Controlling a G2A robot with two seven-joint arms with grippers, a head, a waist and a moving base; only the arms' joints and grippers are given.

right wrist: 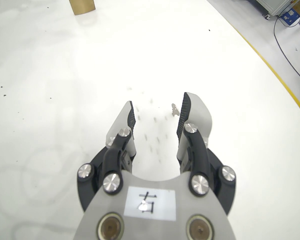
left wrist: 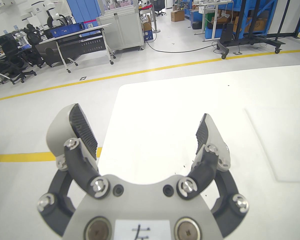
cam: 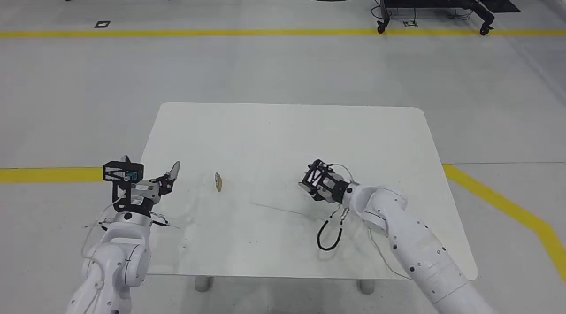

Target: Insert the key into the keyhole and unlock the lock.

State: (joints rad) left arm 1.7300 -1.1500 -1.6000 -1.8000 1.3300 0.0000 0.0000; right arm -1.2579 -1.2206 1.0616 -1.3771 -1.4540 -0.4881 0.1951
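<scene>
Top view, lock: the lock (cam: 217, 181) is on the white surface (cam: 283, 137), between the two arms.
Top view, pincers: the left pincer (cam: 150, 173) is at the surface edge. The right pincer (cam: 313, 181) is low over the surface, well apart from the lock.
Left wrist view, left pincer: wide open, nothing in it.
Right wrist view, right pincer: partly open and empty, its tips close to the surface.
Right wrist view, key: the small key (right wrist: 175, 109) lies flat, just beside one pad (right wrist: 183, 108), off the middle of the gap.
Right wrist view, lock: farther ahead, seems upright, shackle closed.
Step in hand: I judge it is the picking up of the key.
How to do it well: move sideways until the key is in the middle of the gap. The key is thin, so the tips must reach the surface before closing. Grip the head only, so the blade stays free for the keyhole.
</scene>
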